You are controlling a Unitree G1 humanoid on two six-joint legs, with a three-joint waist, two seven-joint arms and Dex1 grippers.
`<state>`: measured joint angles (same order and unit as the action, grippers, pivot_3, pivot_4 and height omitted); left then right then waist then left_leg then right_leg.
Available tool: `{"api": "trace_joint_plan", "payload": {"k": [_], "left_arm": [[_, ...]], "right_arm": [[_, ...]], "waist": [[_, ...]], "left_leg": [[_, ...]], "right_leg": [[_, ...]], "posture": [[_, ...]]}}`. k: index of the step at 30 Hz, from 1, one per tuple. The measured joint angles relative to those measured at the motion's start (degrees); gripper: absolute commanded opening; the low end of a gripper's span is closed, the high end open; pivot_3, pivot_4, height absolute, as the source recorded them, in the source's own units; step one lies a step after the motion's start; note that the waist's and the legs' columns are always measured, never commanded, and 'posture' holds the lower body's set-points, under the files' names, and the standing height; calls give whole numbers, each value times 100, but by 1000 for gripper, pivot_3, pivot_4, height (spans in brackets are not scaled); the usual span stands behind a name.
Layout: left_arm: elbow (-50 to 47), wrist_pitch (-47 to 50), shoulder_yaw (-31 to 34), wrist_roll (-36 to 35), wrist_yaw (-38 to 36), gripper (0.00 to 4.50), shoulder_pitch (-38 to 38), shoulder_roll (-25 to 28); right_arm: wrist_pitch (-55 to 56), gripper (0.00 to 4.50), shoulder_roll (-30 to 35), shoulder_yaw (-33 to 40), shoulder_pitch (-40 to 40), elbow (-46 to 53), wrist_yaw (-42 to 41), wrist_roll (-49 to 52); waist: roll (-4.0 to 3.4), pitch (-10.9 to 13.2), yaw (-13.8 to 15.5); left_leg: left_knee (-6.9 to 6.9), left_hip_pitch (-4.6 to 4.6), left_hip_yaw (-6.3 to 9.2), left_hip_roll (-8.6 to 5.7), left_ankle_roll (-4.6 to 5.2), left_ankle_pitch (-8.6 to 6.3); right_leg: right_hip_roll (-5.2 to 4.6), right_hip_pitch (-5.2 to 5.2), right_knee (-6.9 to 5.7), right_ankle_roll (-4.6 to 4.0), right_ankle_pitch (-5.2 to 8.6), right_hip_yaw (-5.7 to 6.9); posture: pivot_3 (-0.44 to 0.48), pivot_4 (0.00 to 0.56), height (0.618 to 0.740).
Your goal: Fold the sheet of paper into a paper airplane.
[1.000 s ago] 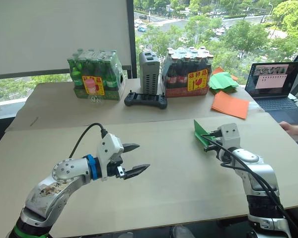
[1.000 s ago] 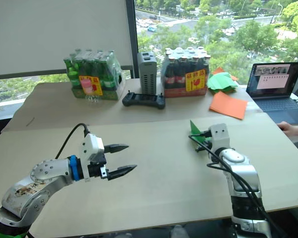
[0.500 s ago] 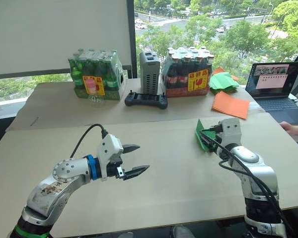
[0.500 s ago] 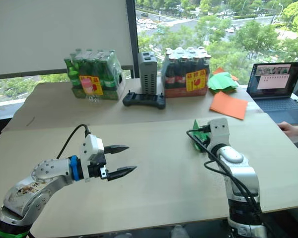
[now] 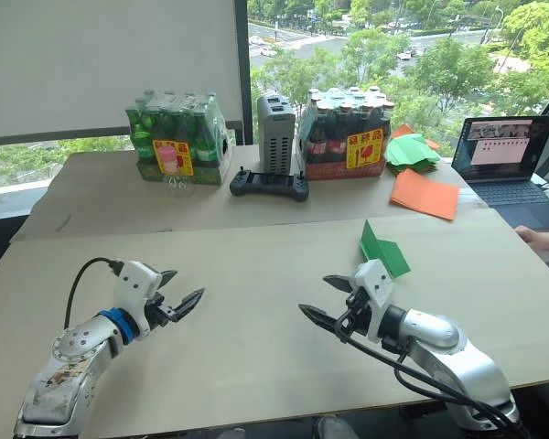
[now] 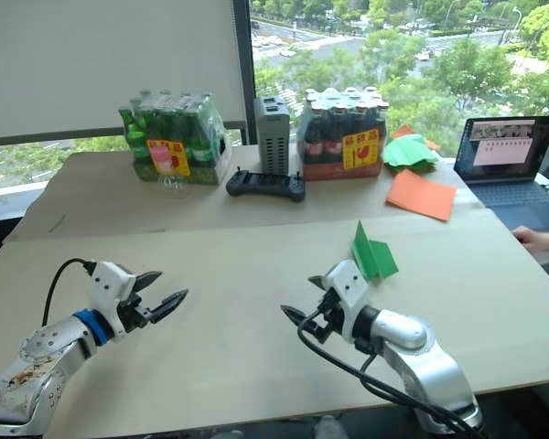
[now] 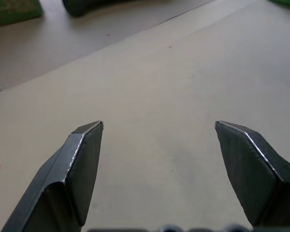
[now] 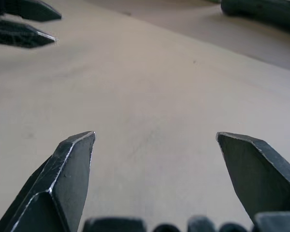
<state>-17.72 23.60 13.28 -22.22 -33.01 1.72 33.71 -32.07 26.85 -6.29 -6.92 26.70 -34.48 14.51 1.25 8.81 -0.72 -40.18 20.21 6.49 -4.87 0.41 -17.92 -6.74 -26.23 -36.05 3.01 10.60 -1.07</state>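
The sheet of paper is folded into a bright green paper airplane (image 5: 382, 249), a pointed wedge with one flap raised. It rests on the table (image 5: 256, 347) right of centre, and nothing touches it. My right gripper (image 5: 318, 297) hovers low over the table, nearer to me and left of the airplane, apart from it, pointing left with its fingers open and empty. My left gripper (image 5: 185, 285) is at the near left, open and empty, pointing right. The right wrist view shows bare tabletop between its open fingertips (image 8: 79, 145) and the left gripper (image 8: 19, 21) beyond.
At the back of the table stand a pack of green bottles (image 5: 177, 137), a grey box (image 5: 276, 133) and a pack of dark bottles (image 5: 345, 133), with a black controller (image 5: 269, 184) in front. Orange sheets (image 5: 425, 194), a heap of green papers (image 5: 412, 151), a laptop (image 5: 508, 155) and a person's hand (image 5: 540, 238) are at the right.
My right gripper opened and let go of the green paper, then swung back toward me and to the left. The airplane now lies free on the table. My left arm drew back leftward.
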Motion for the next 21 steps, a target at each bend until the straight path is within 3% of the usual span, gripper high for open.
{"api": "trace_joint_plan", "payload": {"k": [6, 21], "left_arm": [[-46, -8, 340, -28, 99, 3901, 108, -44], [-159, 131, 455, -288, 32, 3901, 221, -44]], "right_arm": [[846, 4427, -56, 83, 69, -675, 263, -425], [1023, 4427, -132, 58, 75, -811, 322, -451]], "waist": [[0, 0, 6], [0, 0, 2]], "left_leg": [[1, 0, 2, -1, -3, 1], [1, 0, 2, -1, -2, 0]], "right_leg": [[-1, -1, -4, 1, -1, 0], [0, -1, -4, 1, -1, 0]], "posture": [[0, 150, 696], [0, 150, 696]]}}
